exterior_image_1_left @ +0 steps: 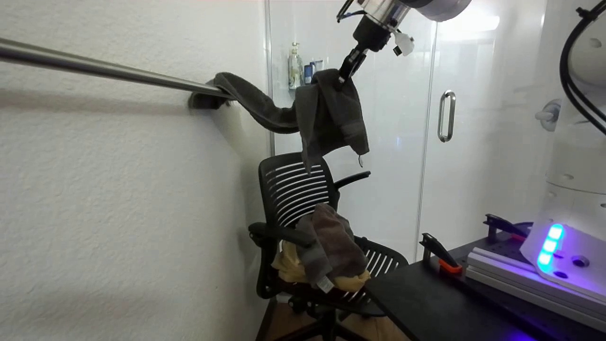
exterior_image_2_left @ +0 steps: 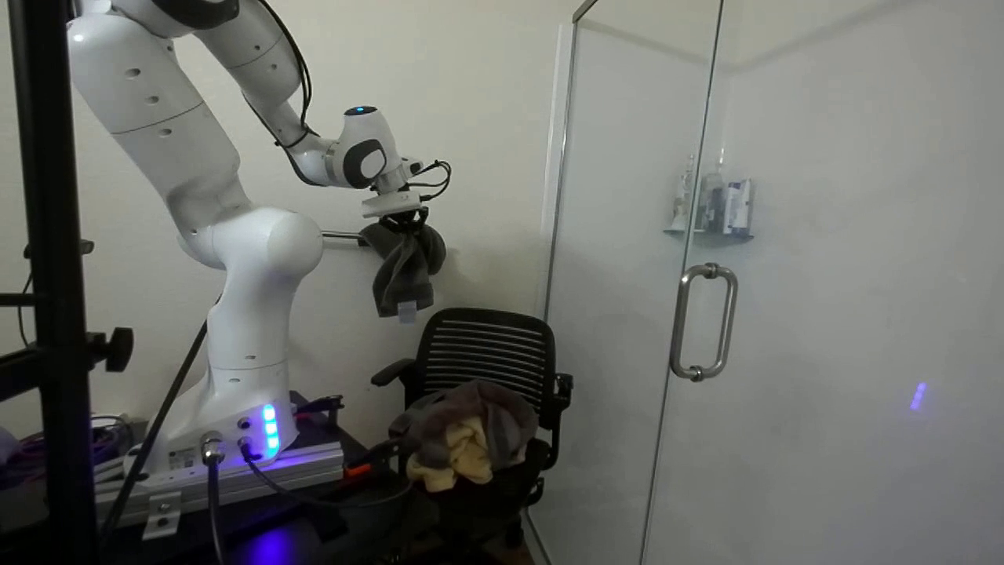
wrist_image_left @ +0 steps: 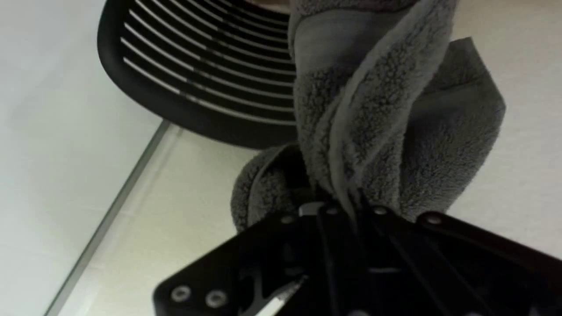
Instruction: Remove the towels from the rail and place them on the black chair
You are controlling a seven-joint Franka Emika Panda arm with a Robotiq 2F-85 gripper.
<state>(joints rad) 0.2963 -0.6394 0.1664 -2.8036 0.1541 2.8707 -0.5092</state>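
Towels (exterior_image_1_left: 334,241) are piled on black office chair (exterior_image_1_left: 279,163). At its 12 o'clock in an exterior view, dark-grey towel (exterior_image_1_left: 331,111) is clamped in tool (exterior_image_1_left: 342,81), far end over towel rail (exterior_image_1_left: 118,72), 11 o'clock; to be freed, placed.

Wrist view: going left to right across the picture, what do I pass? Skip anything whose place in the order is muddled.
Glass shower panel → black chair's slatted backrest → gray towel.

Dim wrist view, glare on glass (exterior_image_1_left: 487,161)
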